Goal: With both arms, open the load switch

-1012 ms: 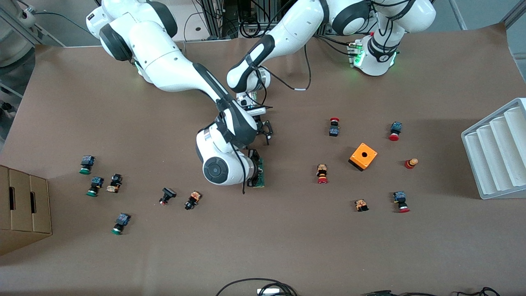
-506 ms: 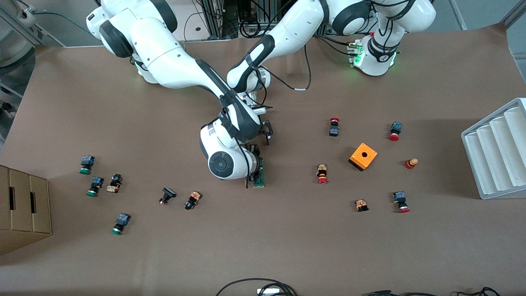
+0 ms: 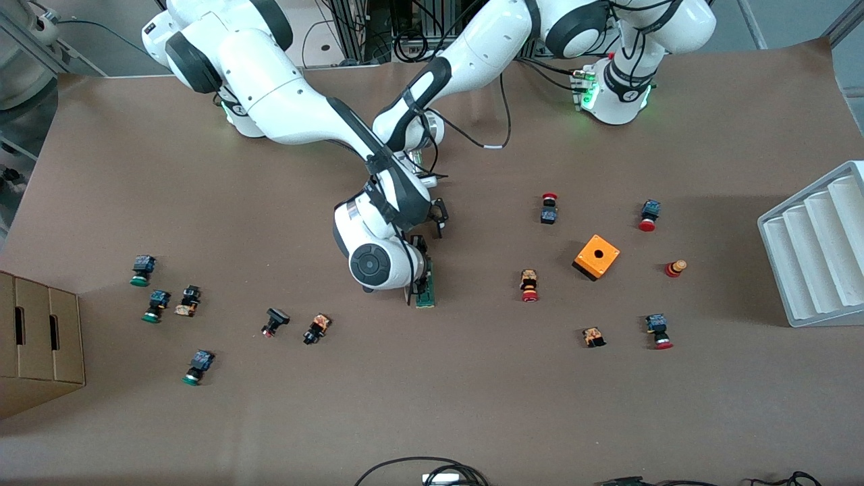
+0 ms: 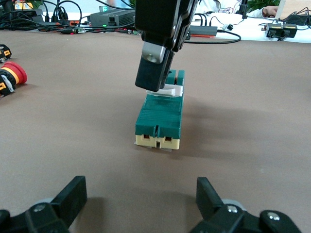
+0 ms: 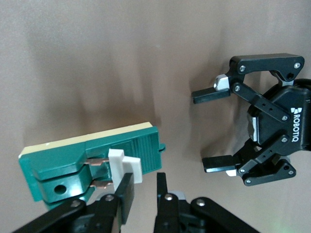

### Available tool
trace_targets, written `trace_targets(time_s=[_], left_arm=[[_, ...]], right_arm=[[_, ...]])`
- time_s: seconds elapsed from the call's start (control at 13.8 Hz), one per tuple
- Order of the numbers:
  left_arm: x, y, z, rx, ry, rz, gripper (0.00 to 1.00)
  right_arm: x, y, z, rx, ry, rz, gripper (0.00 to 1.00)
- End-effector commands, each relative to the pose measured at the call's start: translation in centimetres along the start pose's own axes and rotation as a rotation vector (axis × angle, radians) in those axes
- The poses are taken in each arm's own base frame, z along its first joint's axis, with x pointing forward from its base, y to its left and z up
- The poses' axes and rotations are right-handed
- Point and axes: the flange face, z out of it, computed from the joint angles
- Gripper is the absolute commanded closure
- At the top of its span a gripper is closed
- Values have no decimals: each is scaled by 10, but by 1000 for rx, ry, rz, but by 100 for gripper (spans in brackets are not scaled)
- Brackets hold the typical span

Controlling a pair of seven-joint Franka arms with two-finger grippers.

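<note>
Cardboard box stands at the right arm's end of the table; its contents cannot be seen. Near it lie several green-capped push buttons, loose on the table.

Right arm: reaches from its base down toward the table's middle, wrist bent over so the tool points downward. Right tool sits on the load switch. Its fingers are drawn close together with only a narrow slit between them, and their tips meet the white block on top of the switch. Whether the block is actually pinched cannot be told.

Load switch: lies flat on the table near its middle, a green body on a cream base, long side running toward the robots' bases.

Left arm: reaches in from its base, forearm low. Left tool hovers over the table just beside the switch's end, released, fingers spread wide. It faces the switch end-on and holds nothing. Lettering "ROBOTIQ" reads on its body.

Orange box with a round hole stands toward the left arm's end, red-capped push buttons scattered around it.

White tray with long troughs sits at the left arm's end of the table.
</note>
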Motion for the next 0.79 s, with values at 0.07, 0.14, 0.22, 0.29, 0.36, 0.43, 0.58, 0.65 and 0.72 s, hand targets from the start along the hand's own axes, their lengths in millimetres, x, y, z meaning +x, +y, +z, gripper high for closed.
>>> trace_targets(time_s=[0.07, 0.14, 0.22, 0.29, 0.36, 0.43, 0.58, 0.65, 0.72], left_arm=[[-34, -8, 5, 6, -41, 0, 0], [-34, -7, 4, 5, -43, 0, 0], [-34, -7, 5, 6, -42, 2, 0], [-34, -8, 5, 6, -41, 2, 0], [-34, -8, 6, 8, -41, 1, 0], [-34, -8, 5, 6, -41, 2, 0], [-34, -8, 5, 6, -41, 2, 0], [-34, -8, 5, 6, -41, 2, 0], [-34, -8, 5, 6, -41, 2, 0]], right_arm=[[6, 3, 8, 20, 32, -9, 72], [7, 3, 10, 18, 34, -8, 72], [7, 3, 11, 19, 36, -9, 72], [7, 3, 13, 21, 39, -10, 72], [7, 3, 14, 25, 40, -12, 72], [7, 3, 14, 26, 39, -12, 72], [7, 2, 7, 31, 34, -11, 66], [7, 0, 0, 36, 25, -7, 47], [7, 0, -12, 41, 14, -5, 27]])
